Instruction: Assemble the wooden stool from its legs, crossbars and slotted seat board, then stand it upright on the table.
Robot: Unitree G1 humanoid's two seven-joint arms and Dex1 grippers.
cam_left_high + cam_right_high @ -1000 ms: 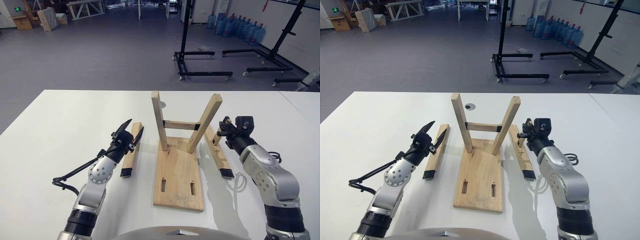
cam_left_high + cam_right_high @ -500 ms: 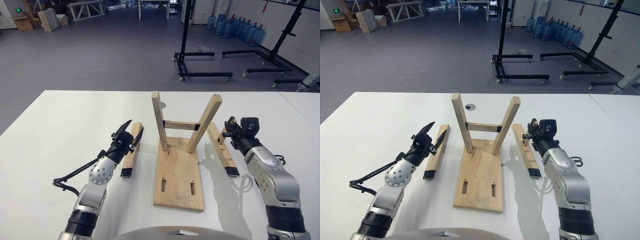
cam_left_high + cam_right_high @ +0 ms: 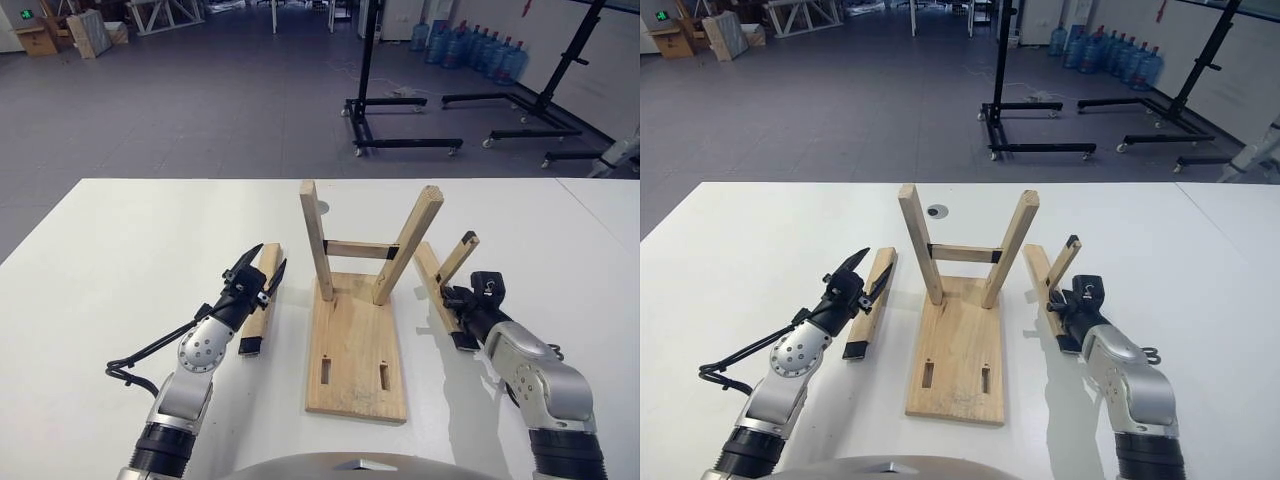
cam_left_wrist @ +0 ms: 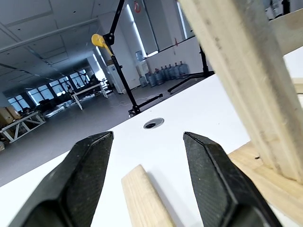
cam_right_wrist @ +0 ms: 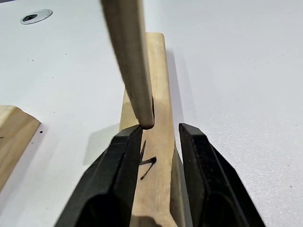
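The slotted seat board (image 3: 356,360) lies flat mid-table. Two legs (image 3: 317,240) joined by a crossbar (image 3: 360,250) stand up from its far end. A loose leg (image 3: 262,300) lies left of the board, and my left gripper (image 3: 262,268) hangs open just over its far half, fingers (image 4: 90,179) either side. Another loose leg (image 3: 432,275) lies right of the board with a thin crossbar (image 3: 460,255) slanting up out of it. My right gripper (image 3: 455,298) is part open over this leg near its middle, just in front of the crossbar's foot (image 5: 146,120).
The white table (image 3: 120,250) has free room on both sides and behind the stool parts. A small round hole (image 3: 932,211) sits near the far edge. A cable loop (image 3: 1145,352) lies by my right arm. Black wheeled frames stand on the floor beyond.
My right gripper has come down to the right leg. A thin crossbar now slants up from that leg. The left arm has not moved.
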